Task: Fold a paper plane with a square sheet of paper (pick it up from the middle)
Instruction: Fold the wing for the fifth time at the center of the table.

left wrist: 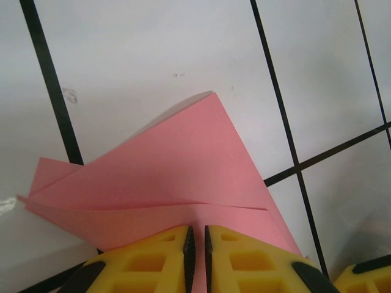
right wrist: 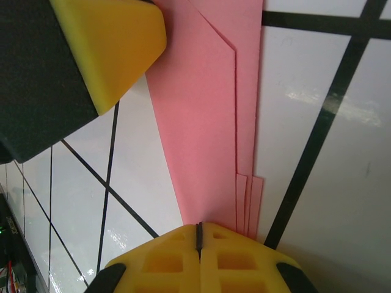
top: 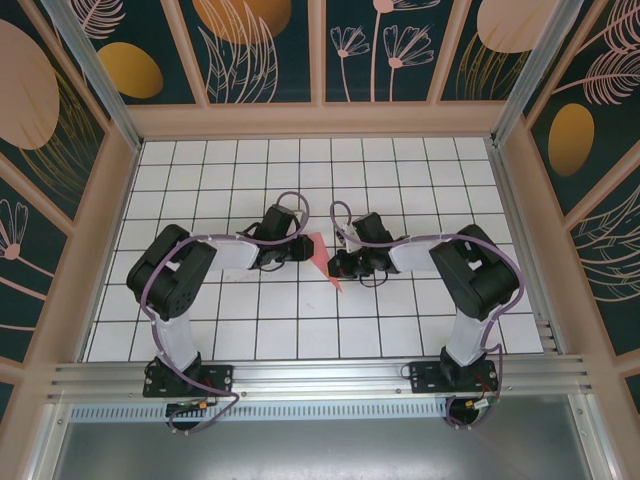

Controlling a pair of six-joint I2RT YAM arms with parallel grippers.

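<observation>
The square sheet of paper is pink and folded into a narrow pointed shape of several layers, lying on the white grid table between my two grippers. In the left wrist view the paper has an upper flap curving up, and my left gripper is closed to a thin slit on its near edge, with pink showing in the slit. My right gripper is fully shut, its tips set down on the narrow end of the paper. From above, the left gripper and the right gripper almost touch.
One yellow finger of the left gripper hangs close over the paper's far end in the right wrist view. The table is ringed by patterned walls at the back and sides, with a metal rail at the near edge.
</observation>
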